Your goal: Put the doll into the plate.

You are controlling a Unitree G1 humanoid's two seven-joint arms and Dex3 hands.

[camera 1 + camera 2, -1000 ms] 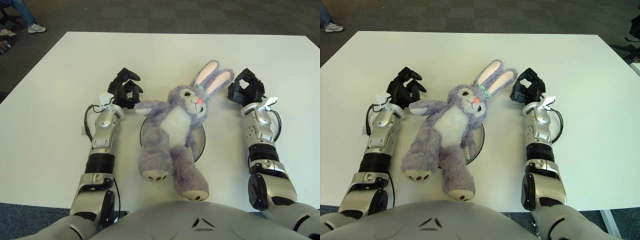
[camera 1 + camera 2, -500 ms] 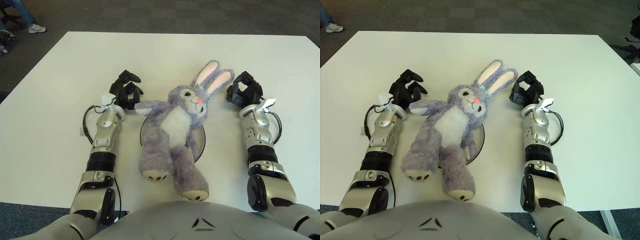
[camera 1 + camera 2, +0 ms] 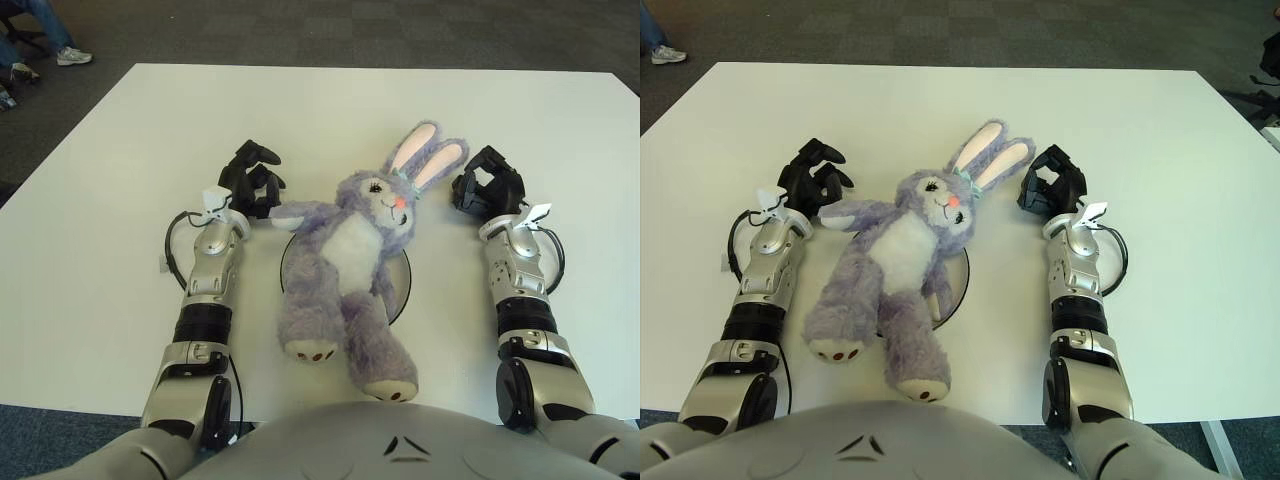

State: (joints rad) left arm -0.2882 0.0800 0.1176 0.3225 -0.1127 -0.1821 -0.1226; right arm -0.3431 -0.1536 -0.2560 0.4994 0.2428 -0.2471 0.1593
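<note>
2 loosely curled, empty hands, left robot hand point(image 3: 250, 180) and right robot hand point(image 3: 487, 187), flank the doll point(image 3: 347, 265) lying across the plate point(image 3: 397, 290) on the bench point(image 3: 330, 110).

A plush rabbit doll point(image 3: 345, 265) of soft, shaggy lavender fur, with a smoother white cloth belly and pink ear linings, lies on a pale plate point(image 3: 401, 285) with a dark, slightly glossy rim. The table point(image 3: 330, 110) beneath is smooth, matt white. Both forearms are polished silver metal with black joint bands, ending in the matt black plastic left hand point(image 3: 250, 179) and right hand point(image 3: 487, 189).
</note>
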